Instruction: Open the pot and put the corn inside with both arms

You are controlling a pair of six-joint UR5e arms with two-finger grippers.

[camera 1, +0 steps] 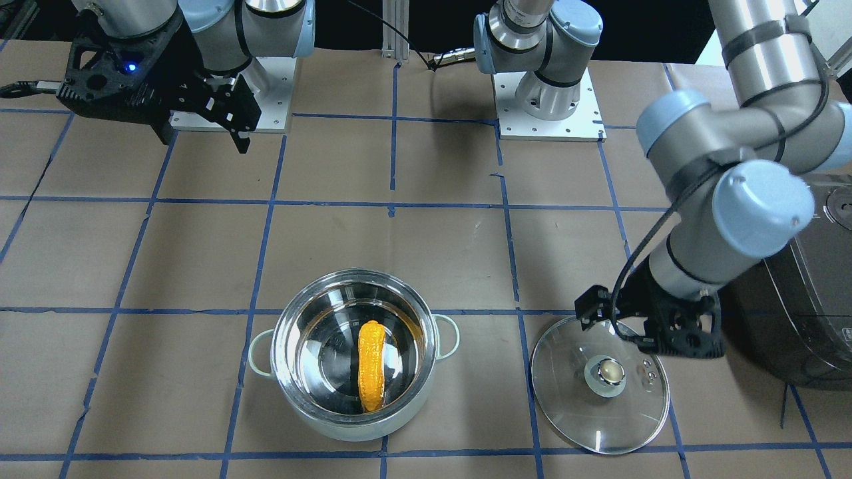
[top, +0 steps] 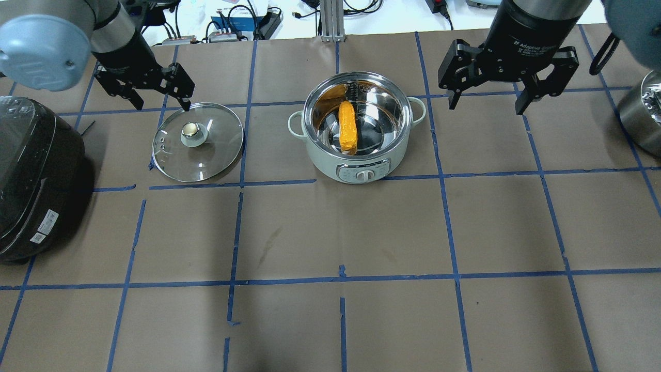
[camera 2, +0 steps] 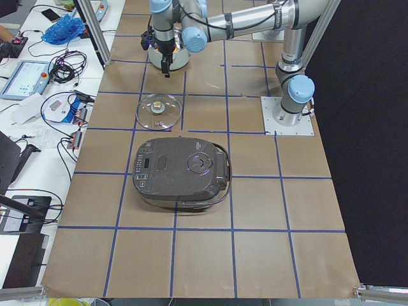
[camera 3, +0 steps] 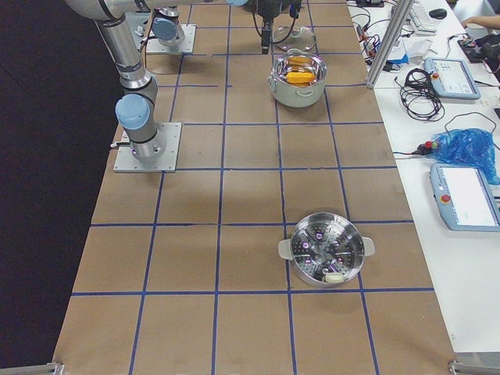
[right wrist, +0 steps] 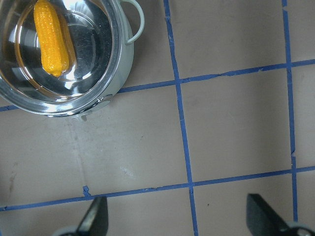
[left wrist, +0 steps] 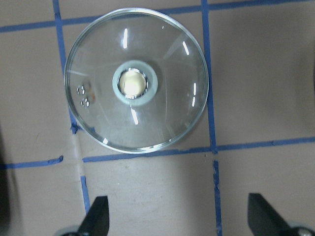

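Note:
The pot (top: 320, 155) stands open in the middle of the table, also in the front view (camera 1: 346, 429) and the right wrist view (right wrist: 118, 54). The corn (top: 347, 128) lies inside it on the steel bottom (camera 1: 371, 376) (right wrist: 50, 37). The glass lid (top: 217, 144) lies flat on the table, knob up, to the robot's left of the pot (camera 1: 566, 386) (left wrist: 162, 108). My left gripper (top: 162, 103) is open and empty, high above the lid. My right gripper (top: 485, 103) is open and empty, raised to the right of the pot (right wrist: 179, 216).
A large dark rice cooker (top: 36, 170) (camera 1: 812, 313) sits at the table's left end, close to the left arm. A steel steamer pot (camera 3: 326, 250) stands at the right end (top: 643, 113). The arm bases (camera 1: 546, 100) are at the robot's edge.

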